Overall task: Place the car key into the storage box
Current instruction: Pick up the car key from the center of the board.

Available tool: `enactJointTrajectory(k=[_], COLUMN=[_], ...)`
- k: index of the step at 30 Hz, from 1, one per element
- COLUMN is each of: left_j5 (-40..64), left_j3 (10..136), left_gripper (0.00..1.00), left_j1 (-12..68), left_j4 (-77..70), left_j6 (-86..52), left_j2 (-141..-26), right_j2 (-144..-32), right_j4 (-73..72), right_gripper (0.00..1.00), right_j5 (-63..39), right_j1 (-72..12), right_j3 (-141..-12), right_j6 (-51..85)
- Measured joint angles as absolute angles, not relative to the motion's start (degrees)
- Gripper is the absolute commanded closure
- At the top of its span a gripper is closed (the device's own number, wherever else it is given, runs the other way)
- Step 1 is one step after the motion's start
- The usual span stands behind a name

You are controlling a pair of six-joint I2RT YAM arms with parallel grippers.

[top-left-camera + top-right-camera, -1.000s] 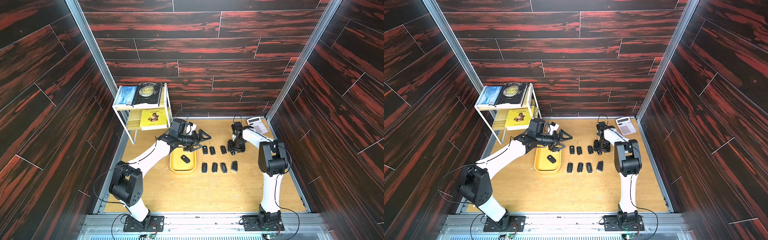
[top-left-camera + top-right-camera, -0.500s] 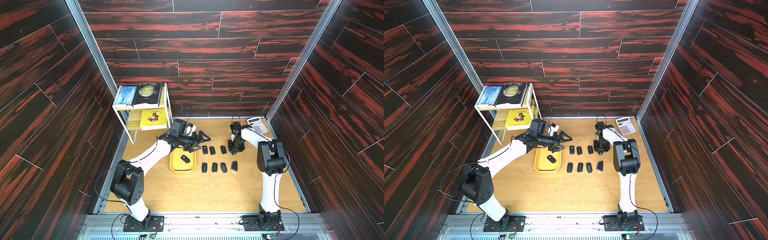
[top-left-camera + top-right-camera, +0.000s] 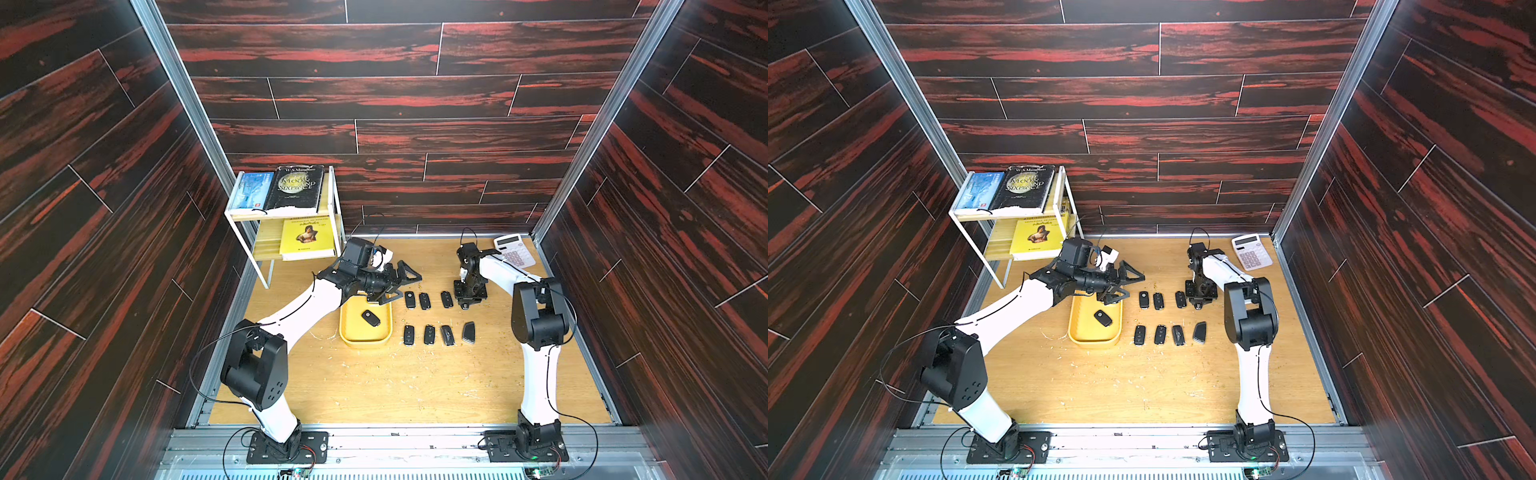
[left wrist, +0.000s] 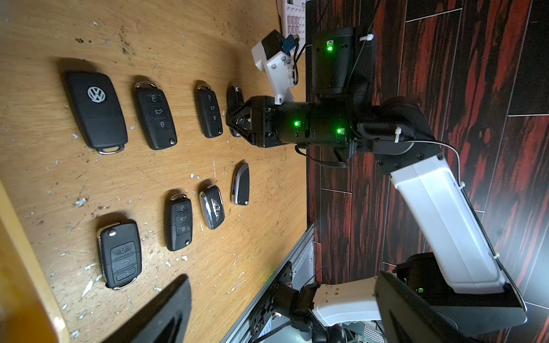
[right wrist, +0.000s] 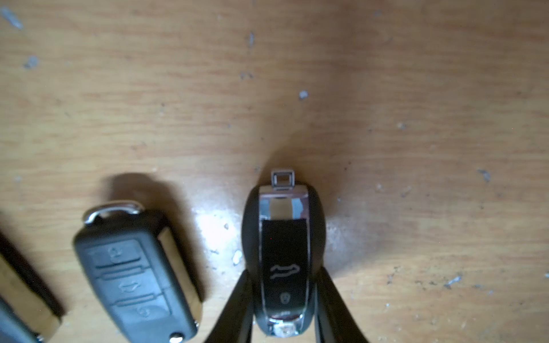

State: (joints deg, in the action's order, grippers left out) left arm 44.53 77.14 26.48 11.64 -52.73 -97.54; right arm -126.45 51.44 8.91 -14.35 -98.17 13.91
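Right claw [image 5: 283,276]: clamped on the sides of a black car key [image 5: 282,231] lying on the wooden table [image 3: 395,386], well apart from the yellow storage box [image 3: 365,343]; left claw [image 3: 395,285]: jaws apart above the box's far end; 1 fob [image 3: 370,318] inside the box; 7 loose fobs [image 3: 428,334] in 2 rows beside it.

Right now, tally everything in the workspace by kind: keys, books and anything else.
Car keys: 9
Books: 3
Calculator: 1
Storage box: 1
Shelf rack: 1
Total: 15
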Motion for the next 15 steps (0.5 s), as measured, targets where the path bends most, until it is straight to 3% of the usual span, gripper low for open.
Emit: enactJointTrajectory(k=[4, 15], left_j5=[44.29, 43.0], left_j3=[76.97, 76.9], left_gripper=[0.0, 0.02], left_j1=[26.48, 26.48], left_j4=[11.6, 10.46], left_j6=[-52.47, -46.87], left_j2=[-97.54, -97.43], right_j2=[-126.48, -122.85], right_j4=[51.46, 52.18], right_gripper=[0.8, 0.78], right_j5=[9.08, 5.54], right_j1=[-14.41, -14.81], right_j3=[-98.19, -98.19], right_j6=[13.91, 14.06])
